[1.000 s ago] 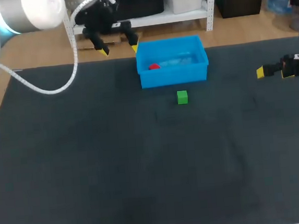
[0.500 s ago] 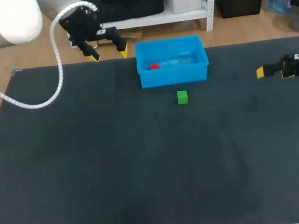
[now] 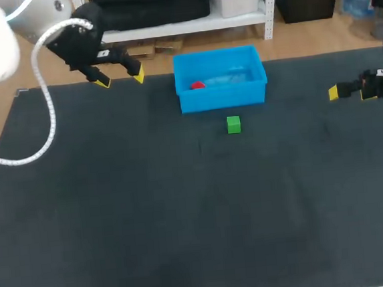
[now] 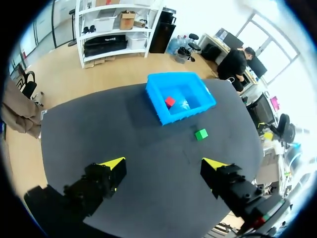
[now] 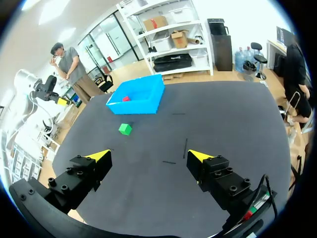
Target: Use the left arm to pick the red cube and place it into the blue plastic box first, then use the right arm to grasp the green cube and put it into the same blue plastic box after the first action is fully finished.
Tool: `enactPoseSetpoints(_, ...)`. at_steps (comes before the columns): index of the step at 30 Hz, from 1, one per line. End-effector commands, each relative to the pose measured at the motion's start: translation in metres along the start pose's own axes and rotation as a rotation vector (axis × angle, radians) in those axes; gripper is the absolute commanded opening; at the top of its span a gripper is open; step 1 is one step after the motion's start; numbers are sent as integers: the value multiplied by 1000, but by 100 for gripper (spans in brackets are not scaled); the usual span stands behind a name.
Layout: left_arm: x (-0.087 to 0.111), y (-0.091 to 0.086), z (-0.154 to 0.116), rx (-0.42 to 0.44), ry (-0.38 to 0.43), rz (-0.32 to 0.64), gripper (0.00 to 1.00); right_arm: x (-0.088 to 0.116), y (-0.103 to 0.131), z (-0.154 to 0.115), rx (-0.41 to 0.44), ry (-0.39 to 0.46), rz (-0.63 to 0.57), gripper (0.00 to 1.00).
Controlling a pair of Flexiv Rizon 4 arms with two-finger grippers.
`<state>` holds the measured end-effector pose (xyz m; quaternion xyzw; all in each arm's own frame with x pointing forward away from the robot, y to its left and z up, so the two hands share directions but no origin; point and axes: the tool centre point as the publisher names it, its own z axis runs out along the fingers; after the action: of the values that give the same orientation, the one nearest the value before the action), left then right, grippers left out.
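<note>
a dark grey table (image 3: 152, 227) holds a blue box and a green cube.

The left hand (image 3: 120, 78) has been drawn away from the blue plastic box (image 3: 222, 97) and carried sideways along the far edge of the table (image 3: 117, 210), so that it is now set well apart from the box.

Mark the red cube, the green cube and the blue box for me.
red cube (image 3: 198, 85), head view, its visible top.
green cube (image 3: 233, 124), head view, its middle.
blue box (image 3: 223, 98), head view, its front wall.
</note>
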<state>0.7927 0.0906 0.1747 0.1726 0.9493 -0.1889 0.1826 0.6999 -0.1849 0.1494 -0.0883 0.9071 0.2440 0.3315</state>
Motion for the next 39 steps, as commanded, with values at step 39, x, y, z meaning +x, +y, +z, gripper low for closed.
enactPoseSetpoints(39, 44, 32, -19, 143, -151, 162, 100, 0, 0, 0, 2, 1, 0, 100)
